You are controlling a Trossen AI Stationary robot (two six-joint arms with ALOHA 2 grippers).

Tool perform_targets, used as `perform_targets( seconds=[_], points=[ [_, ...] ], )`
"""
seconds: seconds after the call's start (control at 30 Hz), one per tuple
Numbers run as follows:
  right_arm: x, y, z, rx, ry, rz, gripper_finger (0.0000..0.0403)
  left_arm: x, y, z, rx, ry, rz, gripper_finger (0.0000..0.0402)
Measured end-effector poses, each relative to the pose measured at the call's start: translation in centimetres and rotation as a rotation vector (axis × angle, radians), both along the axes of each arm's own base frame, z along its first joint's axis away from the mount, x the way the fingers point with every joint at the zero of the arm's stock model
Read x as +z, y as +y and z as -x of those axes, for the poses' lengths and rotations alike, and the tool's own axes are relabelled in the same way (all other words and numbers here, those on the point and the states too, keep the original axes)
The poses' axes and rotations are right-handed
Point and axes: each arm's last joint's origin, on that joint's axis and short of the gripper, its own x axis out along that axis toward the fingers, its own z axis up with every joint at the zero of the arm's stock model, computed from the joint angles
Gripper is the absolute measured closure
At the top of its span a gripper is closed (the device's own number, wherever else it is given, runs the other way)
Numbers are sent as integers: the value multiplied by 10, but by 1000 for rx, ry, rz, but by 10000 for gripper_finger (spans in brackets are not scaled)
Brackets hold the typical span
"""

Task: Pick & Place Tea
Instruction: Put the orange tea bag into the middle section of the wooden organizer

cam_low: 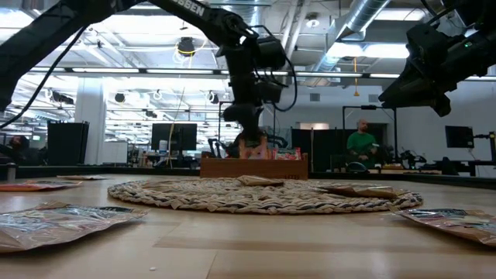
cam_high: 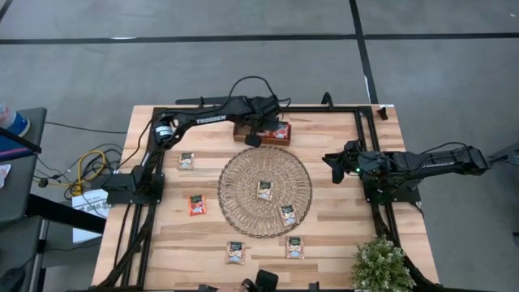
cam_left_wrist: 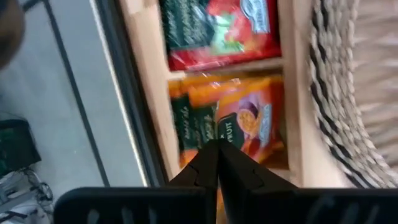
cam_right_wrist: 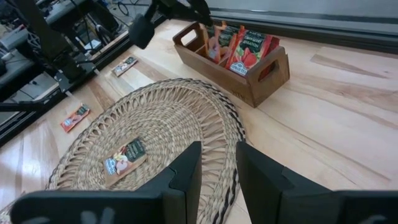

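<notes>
I see the left gripper [cam_left_wrist: 217, 163] closed on an orange sachet [cam_left_wrist: 239, 121] in the wooden tray [cam_high: 262, 132]; the right gripper [cam_right_wrist: 216, 163] waits apart, fingers parted.

A robotics laboratory set within a large open-plan office or industrial hall. Across the background of the low view runs an exposed ceiling with silver ventilation ducts [cam_low: 364, 23] at upper right and rows of strip lighting. Dark computer monitors [cam_low: 173, 136] stand on desks at centre left, and a seated person [cam_low: 359, 143] in a green top appears at centre right. In the high view, a light wooden table [cam_high: 340, 243] edged by a black metal frame [cam_high: 369, 174] stands on grey concrete floor [cam_high: 243, 49] marked with dark lines; loose yellow and black cables [cam_high: 89, 166] lie at the left of the frame.
</notes>
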Motion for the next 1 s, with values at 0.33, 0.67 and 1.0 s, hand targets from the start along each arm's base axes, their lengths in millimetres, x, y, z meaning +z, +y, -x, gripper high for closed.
perform_targets(
  seconds=[0.33, 0.67, 1.0],
  points=[
    [0, 0, 0, 1, -1, 0, 310, -12, 4, -3, 3, 21, -9, 401],
    [0, 0, 0, 1, 0, 0, 310, -8, 7, -9, -15, -32, -68, 401],
    [0, 0, 0, 1, 0, -1, 310, -9, 6, -8, -10, -14, -58, 401]
  ],
)
